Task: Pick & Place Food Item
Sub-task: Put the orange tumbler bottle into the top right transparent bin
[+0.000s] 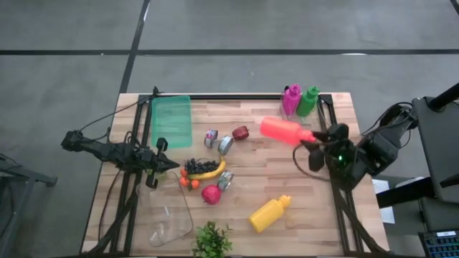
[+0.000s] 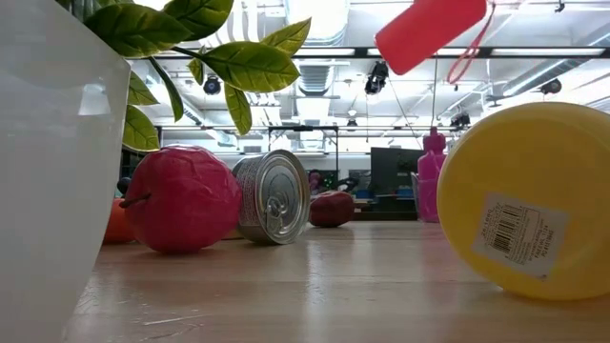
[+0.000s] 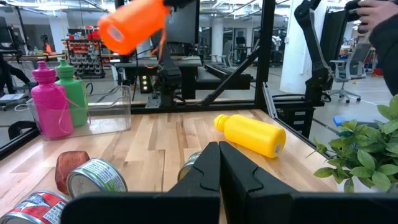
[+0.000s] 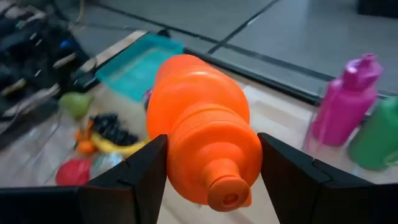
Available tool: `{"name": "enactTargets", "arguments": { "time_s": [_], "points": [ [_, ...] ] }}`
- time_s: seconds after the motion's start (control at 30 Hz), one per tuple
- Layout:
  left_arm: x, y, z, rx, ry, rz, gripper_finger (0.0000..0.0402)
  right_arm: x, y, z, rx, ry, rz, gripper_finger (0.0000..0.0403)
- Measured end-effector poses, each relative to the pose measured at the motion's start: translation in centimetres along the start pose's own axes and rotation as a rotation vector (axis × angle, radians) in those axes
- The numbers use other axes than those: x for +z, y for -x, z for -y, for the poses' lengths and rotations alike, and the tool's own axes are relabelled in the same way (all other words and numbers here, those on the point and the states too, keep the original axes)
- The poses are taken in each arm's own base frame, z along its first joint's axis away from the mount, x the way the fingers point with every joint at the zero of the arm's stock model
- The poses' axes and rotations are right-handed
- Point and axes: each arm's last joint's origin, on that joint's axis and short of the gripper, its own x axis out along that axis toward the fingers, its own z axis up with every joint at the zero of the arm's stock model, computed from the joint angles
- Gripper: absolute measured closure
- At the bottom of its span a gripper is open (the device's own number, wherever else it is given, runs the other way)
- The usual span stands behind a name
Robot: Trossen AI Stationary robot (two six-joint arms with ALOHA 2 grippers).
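From above, the right gripper (image 1: 315, 137) grips an orange bottle (image 1: 285, 131) over the table (image 1: 323, 208), near the pink bottle (image 1: 290, 99); the left gripper (image 1: 159, 166) rests closed beside the banana (image 1: 208, 172); right wrist view: the bottle is pinched near its neck, so it could tip and slip free

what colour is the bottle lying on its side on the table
Yellow bottle, clearest in the left wrist view.
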Motion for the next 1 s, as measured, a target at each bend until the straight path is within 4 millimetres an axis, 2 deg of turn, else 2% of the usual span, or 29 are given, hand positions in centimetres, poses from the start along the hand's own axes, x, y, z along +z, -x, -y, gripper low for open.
{"name": "enactTargets", "arguments": {
  "time_s": [0.17,0.37,1.0],
  "points": [
    [0.0,0.0,0.0,0.000,0.000,-0.001,0.0402,1.6,-0.8,1.6,-0.070,0.000,0.036,0.0184],
    [0.0,0.0,0.0,0.000,0.000,0.000,0.0402,3.1,-1.3,3.5,-0.144,-0.078,0.052,0.0184],
    [0.0,0.0,0.0,0.000,0.000,-0.001,0.0402,4.8,-3.0,6.4,-0.315,-0.307,-0.116,0.0184]
  ]
}}
